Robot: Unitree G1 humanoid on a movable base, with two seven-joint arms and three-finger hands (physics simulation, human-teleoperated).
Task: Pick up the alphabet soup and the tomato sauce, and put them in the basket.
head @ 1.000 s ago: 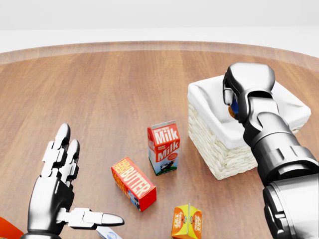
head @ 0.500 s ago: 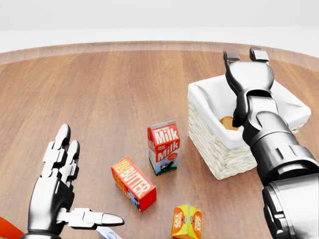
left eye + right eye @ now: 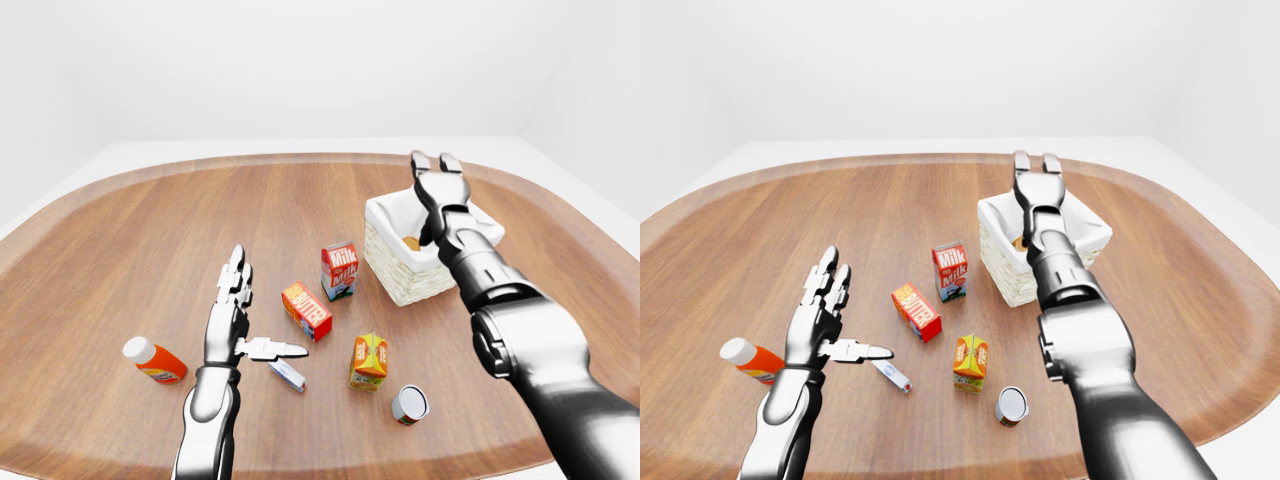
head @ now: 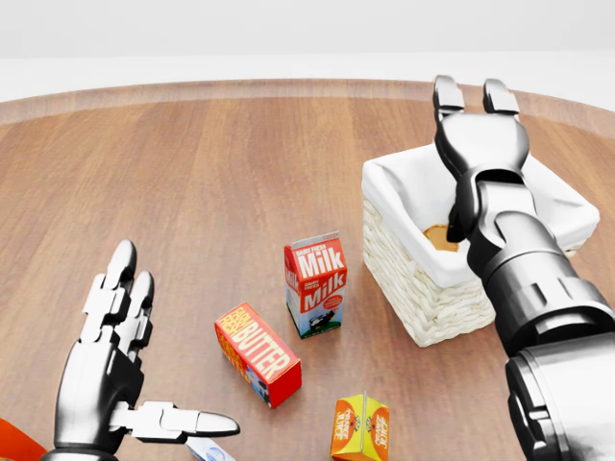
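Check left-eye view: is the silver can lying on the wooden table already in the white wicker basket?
No. The silver can lies on the wooden table near the bottom edge, well apart from the white wicker basket.

Both arms are polished silver metal with dark, near-black joints between the segments. The left robot hand (image 4: 113,370) has three slim fingers built of short, blocky silver links with dark seams at each knuckle, above a narrow tapering wrist. The right robot hand (image 4: 474,106) is bulkier, with a rounded glossy silver shell over its back and squared, flat-ended fingertips (image 4: 446,93). Its forearm (image 4: 527,264) widens through stacked rings into a thick, smooth upper section; any screws or cables seem too small to make out.
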